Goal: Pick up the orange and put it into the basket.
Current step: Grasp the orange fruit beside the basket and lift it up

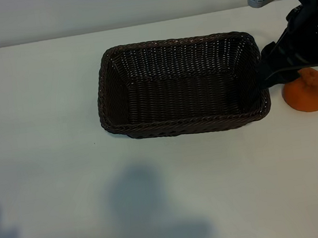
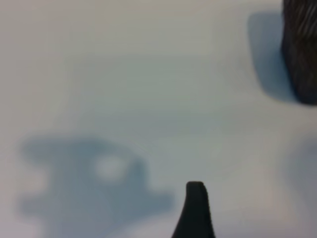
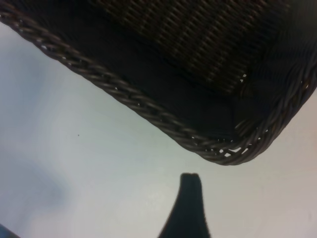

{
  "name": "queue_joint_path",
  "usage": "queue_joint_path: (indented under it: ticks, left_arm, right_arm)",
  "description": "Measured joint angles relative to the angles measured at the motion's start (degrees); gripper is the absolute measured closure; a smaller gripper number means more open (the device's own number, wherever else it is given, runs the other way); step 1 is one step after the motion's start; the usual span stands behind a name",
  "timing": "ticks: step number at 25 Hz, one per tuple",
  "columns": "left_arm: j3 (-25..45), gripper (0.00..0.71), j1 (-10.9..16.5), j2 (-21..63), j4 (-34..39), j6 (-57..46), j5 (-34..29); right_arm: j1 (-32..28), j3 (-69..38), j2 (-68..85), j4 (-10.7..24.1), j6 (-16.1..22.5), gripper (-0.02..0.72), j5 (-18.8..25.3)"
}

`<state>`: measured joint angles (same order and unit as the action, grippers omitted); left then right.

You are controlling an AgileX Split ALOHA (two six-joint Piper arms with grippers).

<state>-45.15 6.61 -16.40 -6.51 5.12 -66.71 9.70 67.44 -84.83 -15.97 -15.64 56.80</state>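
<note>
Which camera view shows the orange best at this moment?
The exterior view shows it best: the orange sits on the table right of the basket, partly covered by the right gripper above it. The left wrist view and the right wrist view show only table and parts of the basket, no orange.

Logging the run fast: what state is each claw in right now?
Left claw: open, holding nothing, over bare table.
Right claw: open, empty, beside the basket, next to the orange.

A dark brown woven basket (image 1: 186, 124), an orange (image 1: 308, 96) orange, a white table (image 1: 40, 98).
</note>
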Motion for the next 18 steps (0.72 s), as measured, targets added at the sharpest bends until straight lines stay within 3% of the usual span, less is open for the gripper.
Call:
queue_joint_path:
  ticks: [6, 18]
  left_arm:
    - [5.94, 0.114, 0.00, 5.72, 4.10, -5.12, -0.28]
    - [12.80, 0.114, 0.00, 6.88, 8.81, -10.09, -0.28]
  right_arm:
    - [0.00, 0.00, 0.00, 0.00, 0.00, 0.108, 0.00]
    - [0.00, 0.00, 0.00, 0.00, 0.00, 0.108, 0.00]
